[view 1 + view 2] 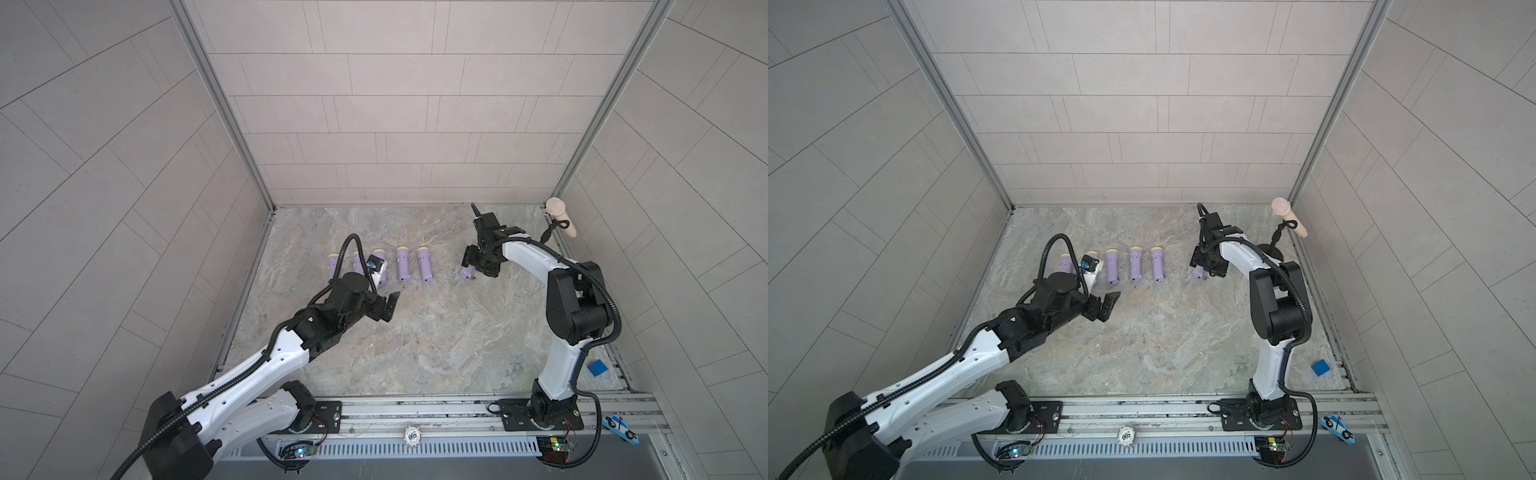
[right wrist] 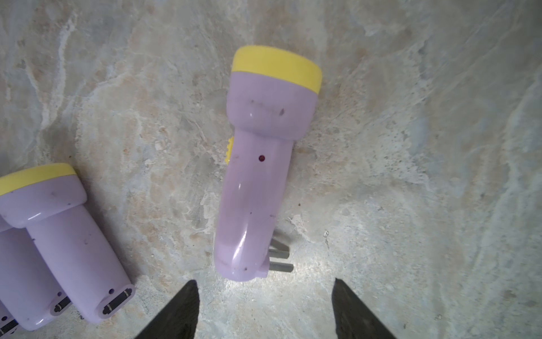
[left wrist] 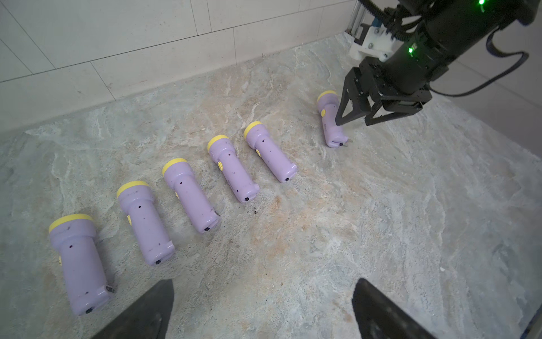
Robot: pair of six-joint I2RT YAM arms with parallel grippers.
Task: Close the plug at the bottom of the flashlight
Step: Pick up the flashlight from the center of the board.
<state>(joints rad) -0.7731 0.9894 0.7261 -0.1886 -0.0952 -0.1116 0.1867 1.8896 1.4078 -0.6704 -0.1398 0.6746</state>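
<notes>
A purple flashlight (image 2: 258, 176) with a yellow head lies on the marble floor, apart from the others and right of them in both top views (image 1: 467, 272) (image 1: 1198, 273). Its plug (image 2: 280, 259) sticks out sideways from the base as grey metal prongs. My right gripper (image 2: 264, 283) is open just behind that base, with only bare floor between its fingers. In the left wrist view one right gripper fingertip (image 3: 340, 120) stands close beside the flashlight's handle (image 3: 331, 120); whether they touch I cannot tell. My left gripper (image 3: 264, 281) (image 1: 390, 305) hangs wide open over bare floor, holding nothing.
Several more purple flashlights (image 3: 187, 193) lie in a row left of the task one, bases toward the front; my left arm covers part of that row (image 1: 402, 264). A beige object on a black stand (image 1: 561, 216) occupies the back right corner. A blue block (image 1: 597, 368) lies front right.
</notes>
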